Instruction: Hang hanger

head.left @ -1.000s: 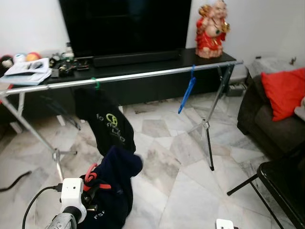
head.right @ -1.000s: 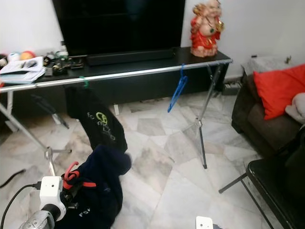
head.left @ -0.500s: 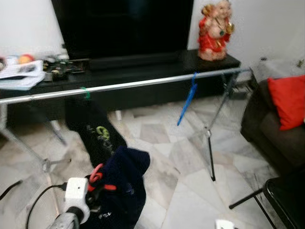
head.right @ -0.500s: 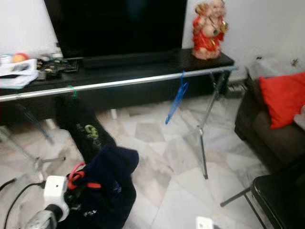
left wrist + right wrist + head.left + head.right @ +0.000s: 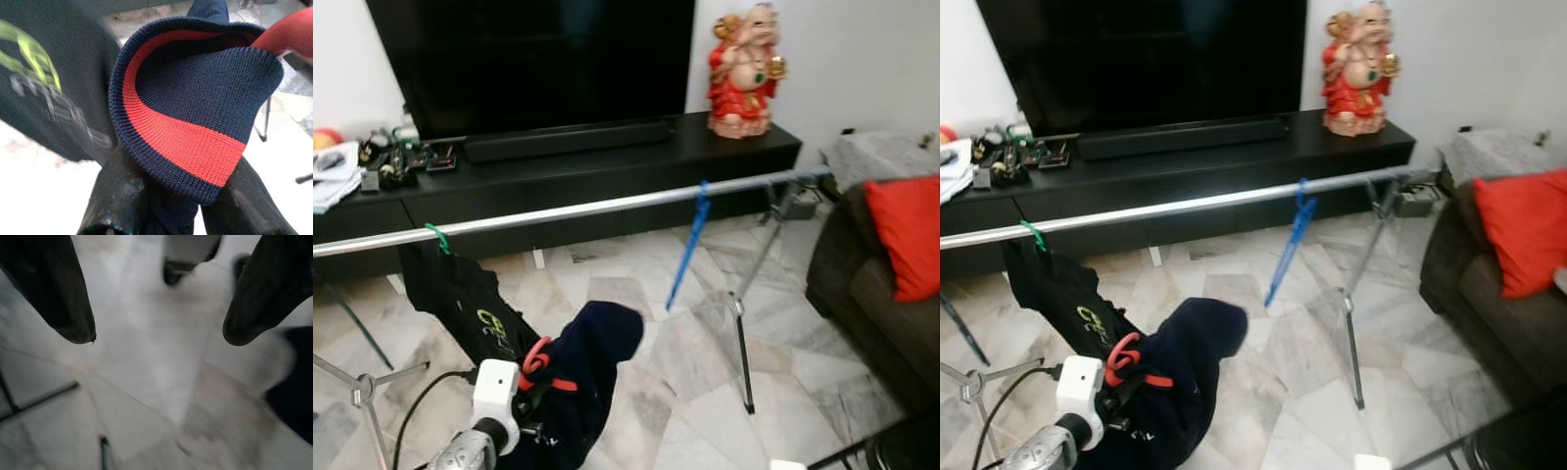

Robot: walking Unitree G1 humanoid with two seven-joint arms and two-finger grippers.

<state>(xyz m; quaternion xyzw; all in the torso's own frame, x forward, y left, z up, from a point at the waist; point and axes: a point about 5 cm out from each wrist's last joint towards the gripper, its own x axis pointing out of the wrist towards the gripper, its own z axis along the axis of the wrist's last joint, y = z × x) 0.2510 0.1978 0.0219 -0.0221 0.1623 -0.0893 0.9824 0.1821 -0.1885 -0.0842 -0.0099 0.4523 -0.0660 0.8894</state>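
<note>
while the left end effector apparently clamps the navy garment below the rail, the right end effector hangs open.

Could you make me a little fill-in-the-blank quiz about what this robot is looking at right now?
1. The left gripper holds a navy garment on a ____ hanger.
2. An empty ____ hanger hangs from the metal rail.
3. The black shirt hangs by a ____ hook.
4. The right gripper points down at the marble ____.

Missing words: red; blue; green; floor
</note>
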